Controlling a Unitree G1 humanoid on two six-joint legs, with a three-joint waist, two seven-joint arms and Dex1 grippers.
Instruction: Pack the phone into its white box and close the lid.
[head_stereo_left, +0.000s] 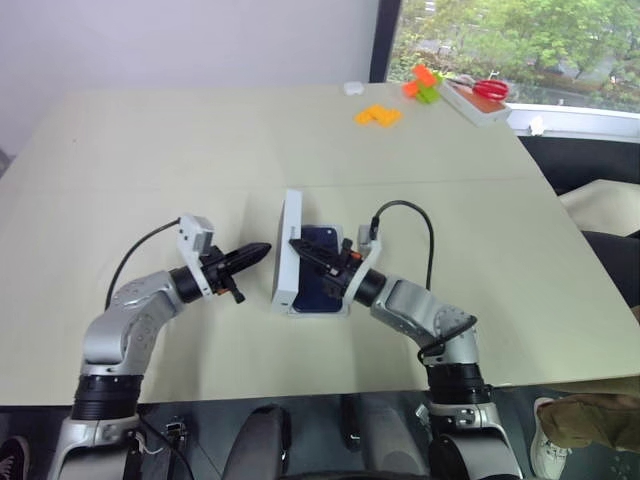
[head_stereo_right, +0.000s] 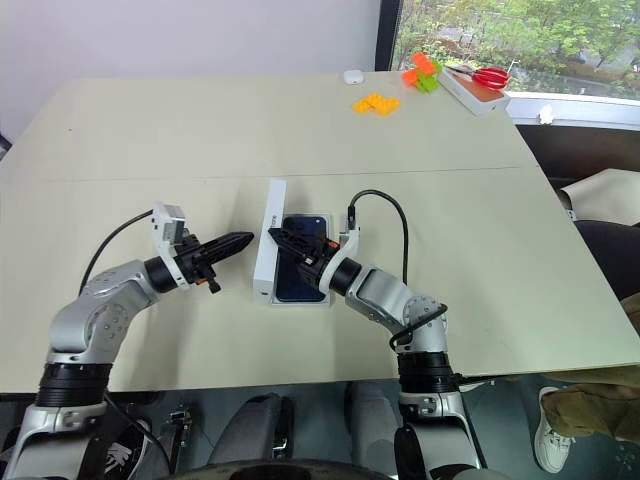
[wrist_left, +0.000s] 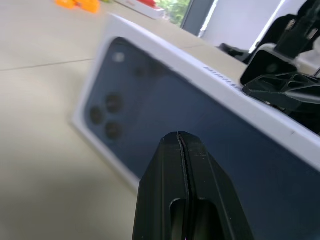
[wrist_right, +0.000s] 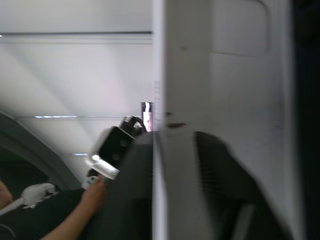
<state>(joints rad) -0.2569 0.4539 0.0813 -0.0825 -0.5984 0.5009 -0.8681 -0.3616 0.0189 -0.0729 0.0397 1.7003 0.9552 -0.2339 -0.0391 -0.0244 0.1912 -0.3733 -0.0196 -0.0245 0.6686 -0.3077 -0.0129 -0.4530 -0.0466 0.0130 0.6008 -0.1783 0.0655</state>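
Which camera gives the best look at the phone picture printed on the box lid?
The left wrist view: the lid shows its printed face with the camera cluster. Both eye views show it standing on edge, seen from above; the right wrist view shows its white side.

Both eye views look down from the head over the worktop (head_stereo_left: 150, 150). Each wrist view sits very close to the lid (wrist_left: 150, 125), from opposite sides.

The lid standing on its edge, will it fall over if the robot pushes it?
Probably: the lid stands on one thin edge, so a nudge from the shut left tool would likely tip it onto the phone. It looks like stiff cardboard, so it should drop flat, not bend.
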